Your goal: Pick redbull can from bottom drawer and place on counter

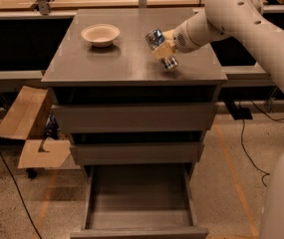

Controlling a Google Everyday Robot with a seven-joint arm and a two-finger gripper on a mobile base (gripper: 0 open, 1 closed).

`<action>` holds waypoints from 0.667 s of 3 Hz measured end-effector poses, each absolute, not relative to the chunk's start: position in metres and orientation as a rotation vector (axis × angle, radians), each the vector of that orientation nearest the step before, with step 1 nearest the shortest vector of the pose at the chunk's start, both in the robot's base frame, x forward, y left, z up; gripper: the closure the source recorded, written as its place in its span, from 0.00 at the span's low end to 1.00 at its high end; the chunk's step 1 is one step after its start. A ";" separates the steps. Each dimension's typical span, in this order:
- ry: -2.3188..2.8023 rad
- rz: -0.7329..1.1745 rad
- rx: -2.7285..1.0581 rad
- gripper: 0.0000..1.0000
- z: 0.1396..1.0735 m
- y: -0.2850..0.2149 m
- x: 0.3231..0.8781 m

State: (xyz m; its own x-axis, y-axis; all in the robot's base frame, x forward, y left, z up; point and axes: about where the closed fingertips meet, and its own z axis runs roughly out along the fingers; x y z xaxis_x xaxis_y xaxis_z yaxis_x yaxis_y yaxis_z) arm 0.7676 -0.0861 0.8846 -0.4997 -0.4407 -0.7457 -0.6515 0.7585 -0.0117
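gripper: opening round tilted redbull can, over counter, 3 o'clock side
bowl: 10 o'clock, well apart
can label: apparently unreadable

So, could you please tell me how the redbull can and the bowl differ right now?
The redbull can is slim, shiny silver and blue; the bowl is wide, shallow and off-white. The can is tilted, in the opening gripper over the right side of the counter; the bowl sits upright, untouched, farther left. Both are at the counter, not in the open bottom drawer.
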 end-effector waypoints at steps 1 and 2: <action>2.191 0.357 -0.817 0.14 0.879 -0.085 0.766; 2.193 0.360 -0.821 0.00 0.876 -0.083 0.766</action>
State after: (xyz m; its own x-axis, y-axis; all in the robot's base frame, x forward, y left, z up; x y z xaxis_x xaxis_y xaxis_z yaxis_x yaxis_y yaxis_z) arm 0.7663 -0.0830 0.8765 -0.5102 -0.4444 -0.7363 -0.6566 0.7542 -0.0002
